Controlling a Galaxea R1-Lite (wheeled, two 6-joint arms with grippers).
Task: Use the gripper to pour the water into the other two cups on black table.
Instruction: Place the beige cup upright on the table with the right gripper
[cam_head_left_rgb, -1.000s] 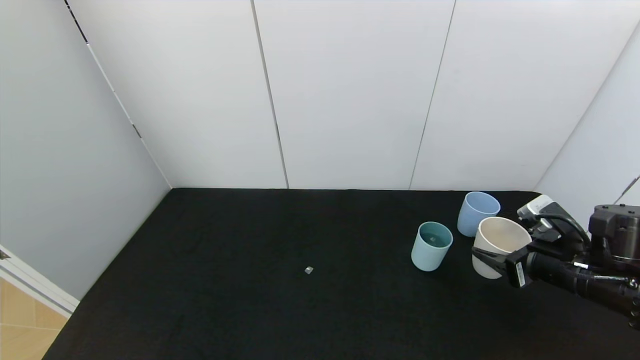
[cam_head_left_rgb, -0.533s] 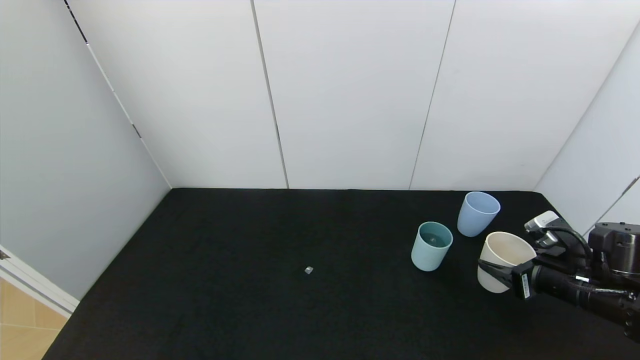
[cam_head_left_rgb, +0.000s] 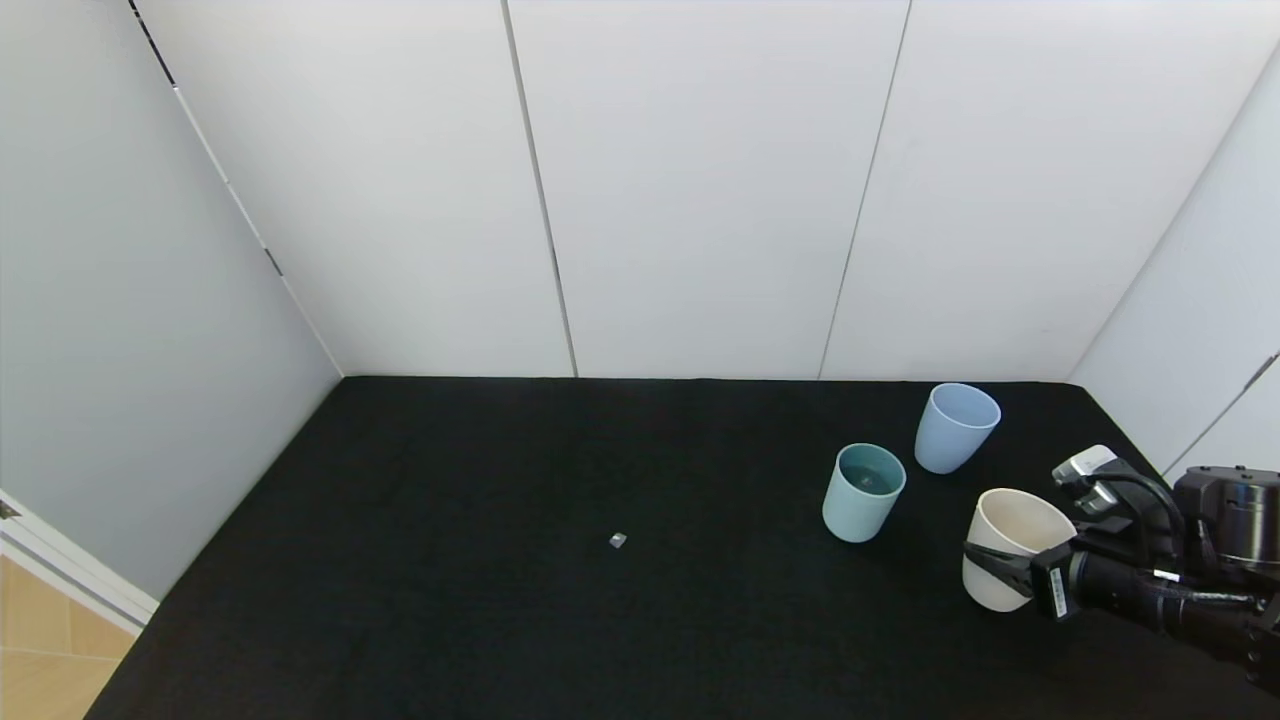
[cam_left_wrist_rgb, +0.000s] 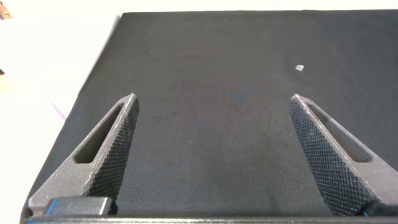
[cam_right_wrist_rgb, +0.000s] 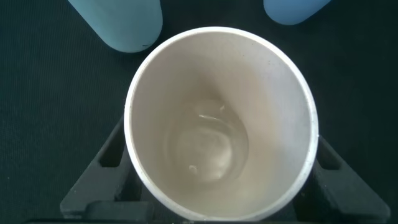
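My right gripper (cam_head_left_rgb: 1003, 566) is shut on the cream-white cup (cam_head_left_rgb: 1012, 528) at the near right of the black table (cam_head_left_rgb: 500, 600), holding it slightly tilted and low. In the right wrist view the cup (cam_right_wrist_rgb: 273, 93) fills the gripper (cam_right_wrist_rgb: 221, 171), with a little water (cam_right_wrist_rgb: 214, 149) at its bottom. The teal-green cup (cam_head_left_rgb: 864, 495) stands to its left and holds a greyish water surface. The periwinkle blue cup (cam_head_left_rgb: 955, 430) stands behind. Both also show in the right wrist view, teal (cam_right_wrist_rgb: 121, 22) and blue (cam_right_wrist_rgb: 292, 9). My left gripper (cam_left_wrist_rgb: 211, 102) is open and empty over bare table.
A small silver-white block (cam_head_left_rgb: 617, 540) lies mid-table, also in the left wrist view (cam_left_wrist_rgb: 300, 67). White panel walls (cam_head_left_rgb: 700, 200) enclose the table at the back and both sides. The right wall is close to my right arm.
My right gripper has carried the cream-white cup away from the blue cup, toward the near right and lower. The teal and blue cups have not moved.
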